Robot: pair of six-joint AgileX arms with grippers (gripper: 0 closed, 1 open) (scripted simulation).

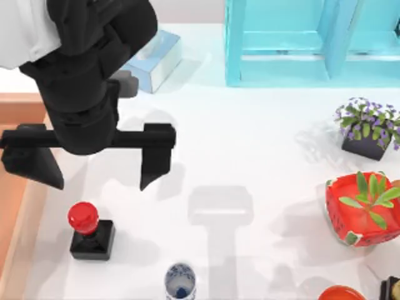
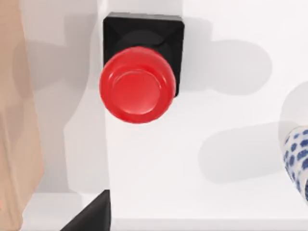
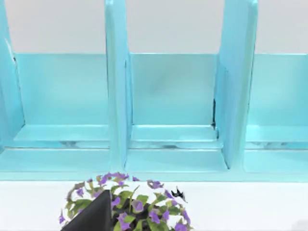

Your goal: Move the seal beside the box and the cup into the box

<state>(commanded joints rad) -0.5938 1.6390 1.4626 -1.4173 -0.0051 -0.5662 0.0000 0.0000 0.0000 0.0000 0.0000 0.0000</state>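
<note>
Left gripper (image 1: 103, 165) hangs over the bench (image 1: 250, 162) at its left side, fingers spread wide and grasping nothing. The seal (image 1: 89, 231) stands upright on the bench just nearer than the gripper, close beside the box (image 1: 19, 206), whose pale rim runs along the left edge. In the left wrist view the seal's red knob (image 2: 137, 84) sits above its black base. The cup (image 1: 180, 282) stands right of the seal, at the near edge. The right wrist view faces the turquoise shelf (image 3: 173, 110) and a purple-flowered plant (image 3: 127, 202); whether the right gripper is released or clenched cannot be told.
</note>
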